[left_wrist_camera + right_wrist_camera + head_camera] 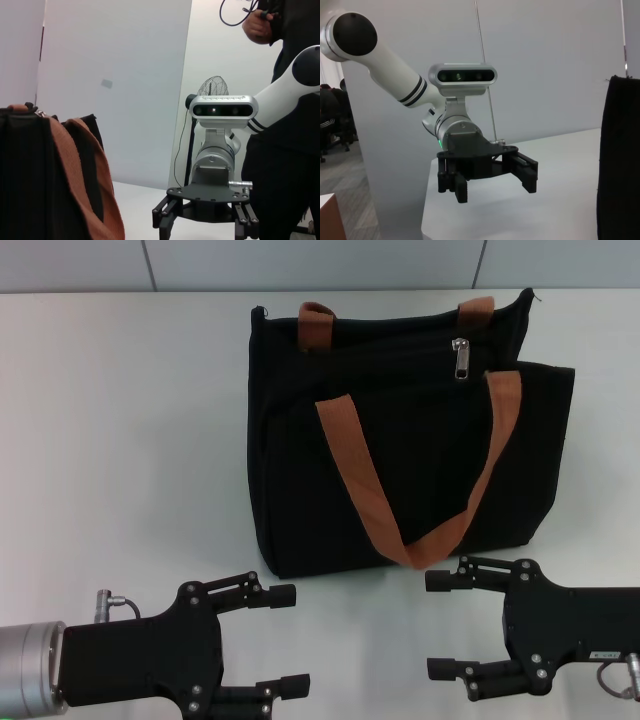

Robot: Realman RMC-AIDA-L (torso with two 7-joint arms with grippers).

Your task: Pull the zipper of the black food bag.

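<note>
Bag: the large black fabric food bag (400,440) with orange-brown webbing handles is standing upright toward the far edge of the white desk (120,440).
Zipper: the small silver metal zipper pull (461,359) is hanging on the bag's top zip line.
Left gripper (285,638): hovering at the near edge, jaws released.
Right gripper (438,624): hovering at the near edge, jaws released.

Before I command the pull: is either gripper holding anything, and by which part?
Nothing held. Left gripper and right gripper are open, near the table edge, short of the black food bag; its zipper is untouched.
</note>
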